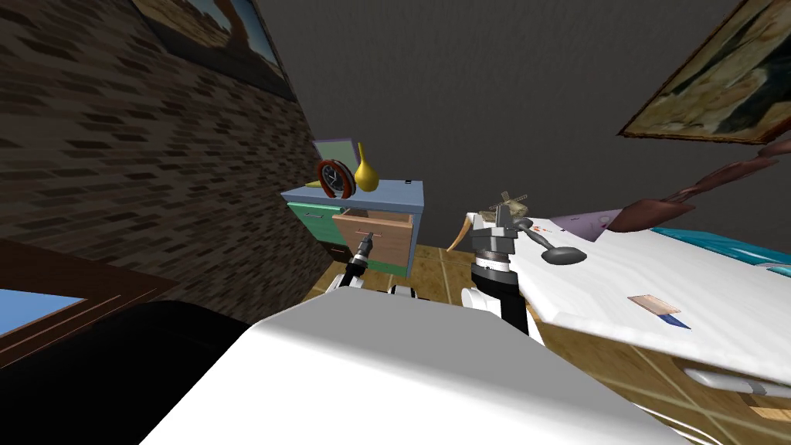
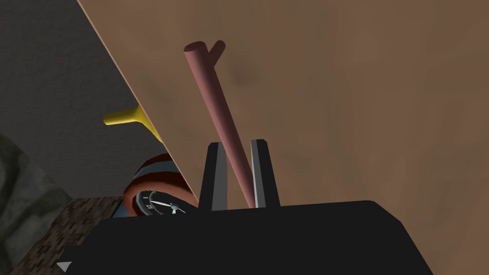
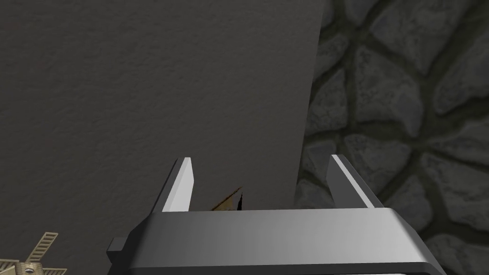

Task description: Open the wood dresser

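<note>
Since the brick wall [image 1: 116,154] runs right up against the left side of the dresser [image 1: 394,193], there's zero room on that side. The free floor [image 1: 432,270] is just right of the dresser, and a white surface [image 1: 656,286] sits well off to its right. The dresser backs onto the dark wall, with a clock [image 1: 336,176] and a yellow vase [image 1: 365,174] on its blue top. Its brown drawer [image 1: 382,232] stands partway out of the front, sticking past the green fronts to its left. The left gripper [image 2: 237,157] is right at that drawer's face, with the reddish bar handle [image 2: 215,105] running between the fingers, which are closed down narrow on both its sides. The right gripper [image 3: 261,160] is off to the dresser's right by the white surface's edge, fingers spread wide, holding nothing.
</note>
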`<state>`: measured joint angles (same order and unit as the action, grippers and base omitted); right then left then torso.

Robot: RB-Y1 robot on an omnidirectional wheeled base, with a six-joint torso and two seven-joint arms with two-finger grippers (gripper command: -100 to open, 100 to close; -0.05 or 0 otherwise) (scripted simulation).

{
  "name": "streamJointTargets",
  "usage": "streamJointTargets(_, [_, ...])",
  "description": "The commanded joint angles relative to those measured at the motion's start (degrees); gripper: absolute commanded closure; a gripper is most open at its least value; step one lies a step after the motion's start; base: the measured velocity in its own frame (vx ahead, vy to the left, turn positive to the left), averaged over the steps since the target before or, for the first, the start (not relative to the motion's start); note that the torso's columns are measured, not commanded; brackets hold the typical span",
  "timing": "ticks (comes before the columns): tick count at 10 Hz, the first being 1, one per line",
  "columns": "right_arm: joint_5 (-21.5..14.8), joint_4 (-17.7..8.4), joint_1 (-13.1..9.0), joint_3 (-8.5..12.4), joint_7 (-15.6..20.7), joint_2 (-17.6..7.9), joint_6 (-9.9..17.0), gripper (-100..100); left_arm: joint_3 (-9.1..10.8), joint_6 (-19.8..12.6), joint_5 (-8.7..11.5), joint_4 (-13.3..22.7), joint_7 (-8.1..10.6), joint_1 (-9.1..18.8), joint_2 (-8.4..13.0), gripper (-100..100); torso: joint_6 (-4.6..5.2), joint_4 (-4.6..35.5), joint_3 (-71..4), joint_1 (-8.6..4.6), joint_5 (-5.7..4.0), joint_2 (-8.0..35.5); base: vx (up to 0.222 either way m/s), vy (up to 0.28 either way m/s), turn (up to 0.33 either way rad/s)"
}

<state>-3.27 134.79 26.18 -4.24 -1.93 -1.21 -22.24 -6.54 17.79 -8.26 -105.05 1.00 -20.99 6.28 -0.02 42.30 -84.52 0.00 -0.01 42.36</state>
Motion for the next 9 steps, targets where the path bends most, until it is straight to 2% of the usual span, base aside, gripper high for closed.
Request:
streamJointTargets(1, [0.0,0.0,0.0,0.0,0.0,0.0,0.0,0,-0.54,-0.2,-0.1,-1.3,0.19,-1.3,0.4,100,0.01,0.0,0.1,-0.02,0.01,0.1,-0.214,-0.007,0.029])
streamJointTargets(3, [0.0,0.0,0.0,0.0,0.0,0.0,0.0,0,-0.49,-0.3,-0.1,-1.5,0.3,-1.5,0.6,100,0.07,0.0,0.0,-0.12,-0.03,0.0,-0.154,0.007,0.014])
streamJointTargets(4, [0.0,0.0,0.0,0.0,0.0,0.0,0.0,0,1.21,-3.0,0.4,-2.7,1.06,-0.5,1.2,-100,0.06,0.0,-0.2,-0.13,-0.08,-0.4,-0.065,-0.006,-0.179])
streamJointTargets(9, [0.0,0.0,0.0,0.0,0.0,0.0,0.0,0,5.6,-9.4,1.5,-5.8,2.87,2.4,2.8,-100,0.01,0.0,0.0,0.0,0.01,-0.1,-0.067,-0.022,-0.136])
